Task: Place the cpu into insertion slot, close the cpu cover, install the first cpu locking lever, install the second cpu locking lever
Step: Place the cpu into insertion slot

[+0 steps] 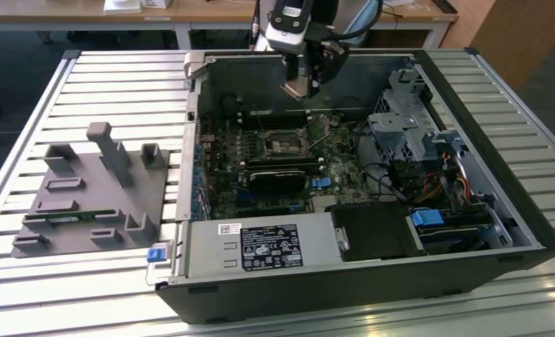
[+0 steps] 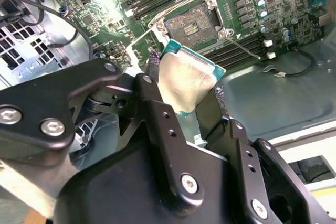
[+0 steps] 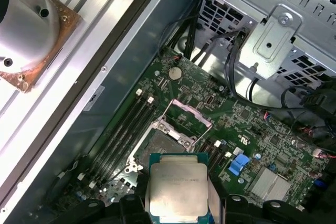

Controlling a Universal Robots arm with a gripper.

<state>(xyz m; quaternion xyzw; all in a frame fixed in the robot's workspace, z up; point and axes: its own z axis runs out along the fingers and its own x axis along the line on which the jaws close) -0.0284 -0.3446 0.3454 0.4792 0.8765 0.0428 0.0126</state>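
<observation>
At the exterior view's left we see a grey holder block [image 1: 90, 193] with upright posts, standing on the slatted metal table [image 1: 118, 84]. Just beside it, toward the exterior view's right, lies the open computer case [image 1: 516, 196]. Its power supply [image 1: 258, 247] runs along the near edge and the green motherboard [image 1: 226, 151] covers its floor.

Near the middle of the board sits the insertion slot [image 1: 282, 142], its dark centre bare inside the silver rim. In the first wrist view we see the cpu cover [image 3: 191, 112] tilted up and open at one edge of the slot. The long black memory slots [image 3: 123, 129] run alongside, between the slot and the case wall.

Above the far part of the board hangs the end effector [image 1: 305, 88], clamped on the cpu [image 1: 297, 89]. In both wrist views the chip shows its silvery top and a thin green edge. In the second wrist view we see it gripped on two opposite sides by the black fingers [image 2: 152, 62]. The cpu is held in the air, apart from the slot and not seated in it.

Further toward the exterior view's right we find a silver drive cage [image 1: 399, 123] against the case wall. Near it lie a bundle of coloured cables [image 1: 431, 188] and a blue-topped part [image 1: 429, 219] close to the near corner.
</observation>
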